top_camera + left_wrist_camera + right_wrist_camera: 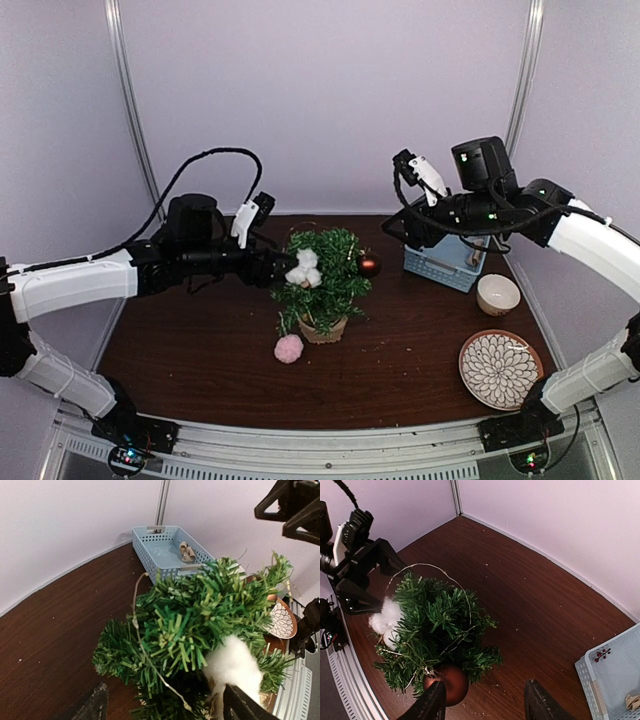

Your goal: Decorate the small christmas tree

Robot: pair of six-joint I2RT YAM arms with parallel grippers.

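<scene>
The small christmas tree (325, 278) stands mid-table in its tan pot (323, 329). A thin light wire (137, 615) loops over it. A white cotton puff (303, 270) sits on its left side and a red-brown bauble (369, 265) hangs on its right. My left gripper (277, 269) is open at the tree's left. In the left wrist view (167, 707) the puff (235, 667) rests against the right finger. My right gripper (398, 232) hovers open above the tree's right; in the right wrist view (485, 705) the bauble (447, 682) lies by its left finger.
A pink pom-pom (289, 348) lies on the table in front of the pot. A blue basket (445, 262) holding small ornaments stands back right. A cream bowl (497, 294) and a patterned plate (499, 368) lie on the right.
</scene>
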